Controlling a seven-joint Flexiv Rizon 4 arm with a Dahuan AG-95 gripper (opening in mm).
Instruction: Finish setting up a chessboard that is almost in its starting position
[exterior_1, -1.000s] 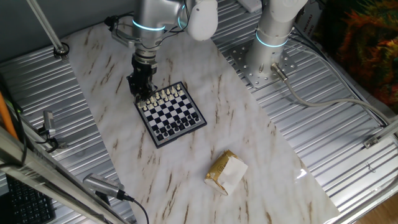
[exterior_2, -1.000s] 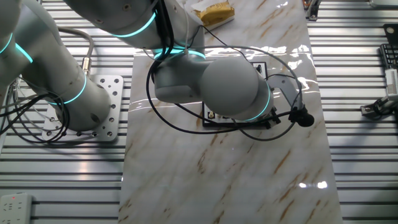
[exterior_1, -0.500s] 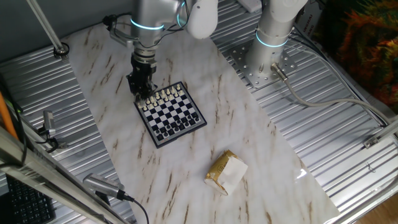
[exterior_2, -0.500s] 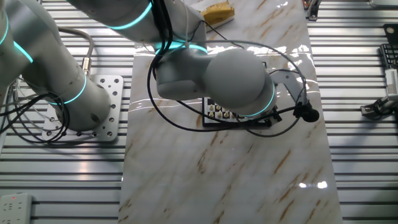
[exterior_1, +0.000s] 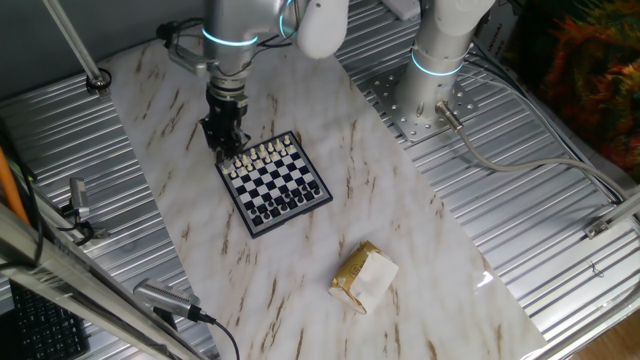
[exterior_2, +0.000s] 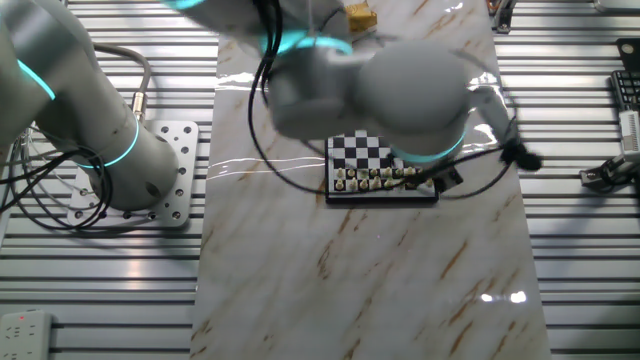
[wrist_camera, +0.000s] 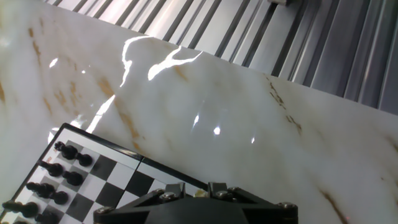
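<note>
The chessboard (exterior_1: 276, 186) lies on the marble table, with white pieces (exterior_1: 262, 155) along its far edge and black pieces (exterior_1: 285, 208) along its near edge. My gripper (exterior_1: 224, 146) hangs just above the board's far left corner, at the white side. In the hand view my gripper (wrist_camera: 194, 190) sits at the bottom edge, its fingers close around a small pale chess piece (wrist_camera: 199, 193). The board's corner (wrist_camera: 93, 180) with black pieces (wrist_camera: 62, 168) lies lower left. In the other fixed view the board (exterior_2: 372, 152) shows under the arm; the fingers are hidden there.
A tan-and-white paper packet (exterior_1: 364, 276) lies on the marble toward the front; it also shows in the other fixed view (exterior_2: 358, 12). Ribbed metal surfaces flank the marble slab. The arm's base (exterior_1: 440, 60) stands at the back right.
The hand has risen and shifted slightly back-left from the board's corner. In the other fixed view the arm has lifted, uncovering most of the board.
</note>
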